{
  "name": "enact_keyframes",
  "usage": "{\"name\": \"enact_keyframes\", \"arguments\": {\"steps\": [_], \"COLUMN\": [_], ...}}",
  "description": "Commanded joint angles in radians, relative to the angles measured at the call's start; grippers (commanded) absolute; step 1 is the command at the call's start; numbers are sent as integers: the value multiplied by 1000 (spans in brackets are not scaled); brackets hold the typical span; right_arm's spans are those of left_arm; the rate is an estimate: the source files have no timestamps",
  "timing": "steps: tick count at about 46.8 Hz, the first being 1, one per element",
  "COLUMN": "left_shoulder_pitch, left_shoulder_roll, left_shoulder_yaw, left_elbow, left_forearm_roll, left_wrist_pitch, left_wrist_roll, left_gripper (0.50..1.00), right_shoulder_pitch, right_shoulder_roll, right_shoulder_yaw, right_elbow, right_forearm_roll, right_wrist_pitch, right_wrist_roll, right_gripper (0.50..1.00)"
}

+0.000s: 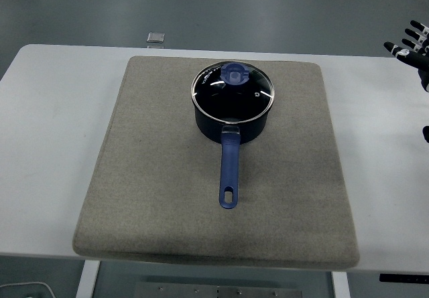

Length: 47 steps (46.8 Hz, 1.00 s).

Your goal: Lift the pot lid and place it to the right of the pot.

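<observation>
A grey felt mat [134,197] covers the white table [47,144]. On it sits the dark blue saucepan [231,127], long handle toward the near edge, its glass lid [233,92] with blue knob [235,74] seated — untouched. At far right the right hand [414,43] hovers, fingers spread, holding nothing — probably readying a reach.

A white table [53,144] with rounded far corners filled most of the view, and a large grey felt-like mat [154,197] lay across its middle, reaching almost to the near edge. Beyond the far edge lay a smooth grey-green floor [268,10] under even, soft light, with a small pale square object [155,37], perhaps a floor plate, on it. Below the near edge a metal frame part [221,289] showed.
</observation>
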<state>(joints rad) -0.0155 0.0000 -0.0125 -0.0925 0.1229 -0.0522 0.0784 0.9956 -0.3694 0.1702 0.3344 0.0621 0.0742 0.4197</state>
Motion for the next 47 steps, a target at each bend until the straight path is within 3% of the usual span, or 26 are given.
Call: {"name": "enact_keyframes", "arguments": {"steps": [1,25,36,47], "left_shoulder_pitch": [0,0,0,0], "left_shoulder_roll": [0,0,0,0], "left_shoulder_yaw": [0,0,-1,-1], "left_elbow": [-1,-1,-1,-3], "left_forearm_roll": [0,0,0,0], "left_wrist_pitch": [0,0,0,0], "left_wrist_roll": [0,0,0,0], "left_gripper": [1000,1000,1000,1000], "right_shoulder_pitch": [0,37,150,250], "right_shoulder_roll": [0,-31,-95,-111], "right_shoulder_yaw": [-1,-5,-28,-29], "right_elbow": [2,5,11,14], "right_forearm_roll": [-1,-16,-82,-280], "right_wrist_pitch": [-1,22,216,286], "right_wrist_roll": [1,7,-4,8], "right_gripper": [921,921,921,921]}}
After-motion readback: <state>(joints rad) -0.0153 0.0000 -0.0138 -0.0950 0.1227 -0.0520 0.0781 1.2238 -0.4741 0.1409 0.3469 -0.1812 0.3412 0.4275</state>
